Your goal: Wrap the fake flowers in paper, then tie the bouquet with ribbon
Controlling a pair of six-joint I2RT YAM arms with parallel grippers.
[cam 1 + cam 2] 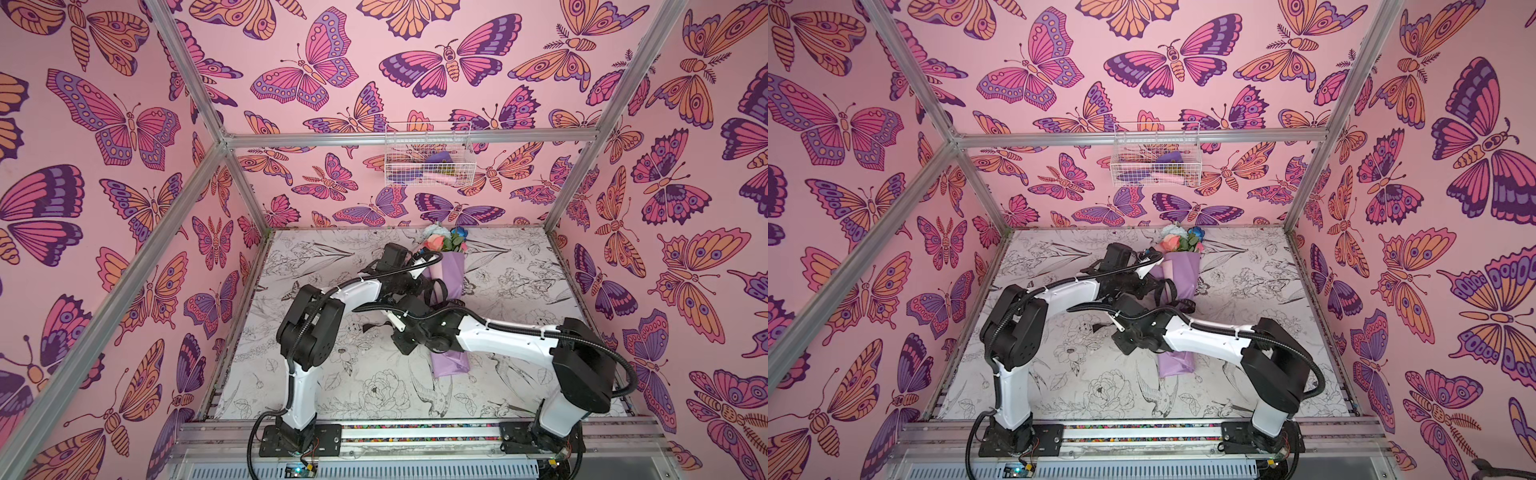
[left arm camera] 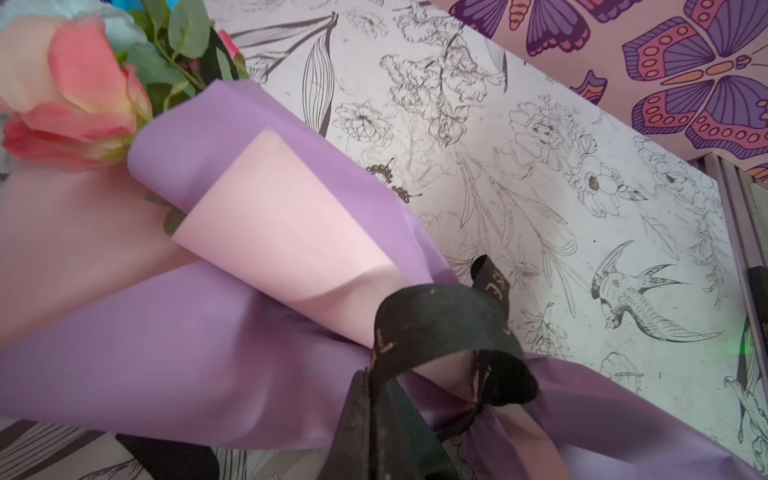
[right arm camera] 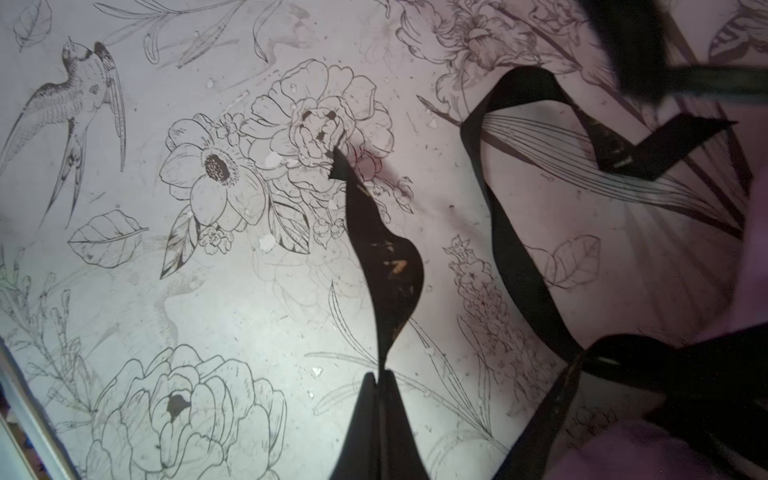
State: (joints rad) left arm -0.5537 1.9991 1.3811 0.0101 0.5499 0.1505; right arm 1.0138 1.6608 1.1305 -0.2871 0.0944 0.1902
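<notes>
The bouquet of fake flowers (image 1: 451, 266) lies on the worktop (image 1: 519, 332), right of centre, blooms toward the back wall (image 1: 332, 104), wrapped stems toward the front. The ribbon (image 2: 440, 328) circles its middle, the left hand (image 2: 371, 376) just beside it. The right arm (image 1: 498, 336) crosses over the lower wrap. A wire basket (image 1: 428, 158) hangs on the back wall above.

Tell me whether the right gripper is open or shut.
Shut. In the right wrist view the right gripper has its jaws pressed together on a tail of the black ribbon.
</notes>
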